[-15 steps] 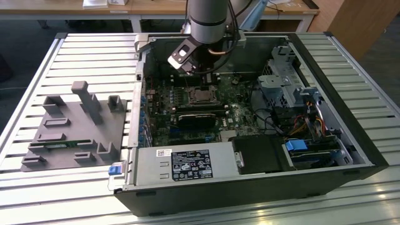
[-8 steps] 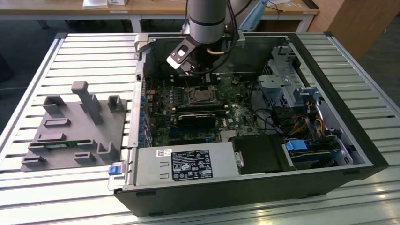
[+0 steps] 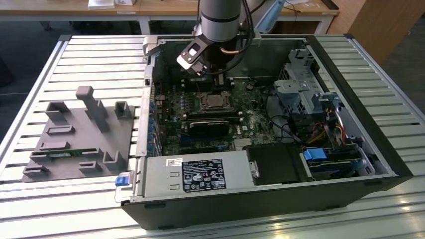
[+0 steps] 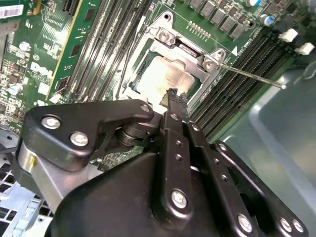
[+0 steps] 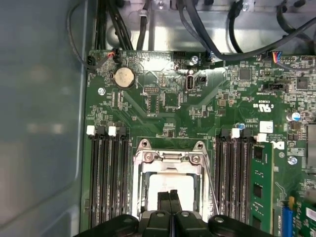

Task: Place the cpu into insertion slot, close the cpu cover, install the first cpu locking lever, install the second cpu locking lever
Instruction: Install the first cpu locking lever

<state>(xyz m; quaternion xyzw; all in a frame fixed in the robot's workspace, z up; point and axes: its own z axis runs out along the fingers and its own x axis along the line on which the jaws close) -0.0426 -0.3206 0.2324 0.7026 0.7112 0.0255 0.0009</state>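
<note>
Pincer (image 5: 170, 195) is held with fingers together just above the cpu (image 5: 155, 187), likely for pushing; the cpu cover (image 5: 148, 165) is laid around the cpu.

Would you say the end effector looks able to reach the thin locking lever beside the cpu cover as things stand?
Probably yes: the end effector hangs just over the cpu cover, and the locking lever juts out over the memory slots with nothing lying across it.
</note>
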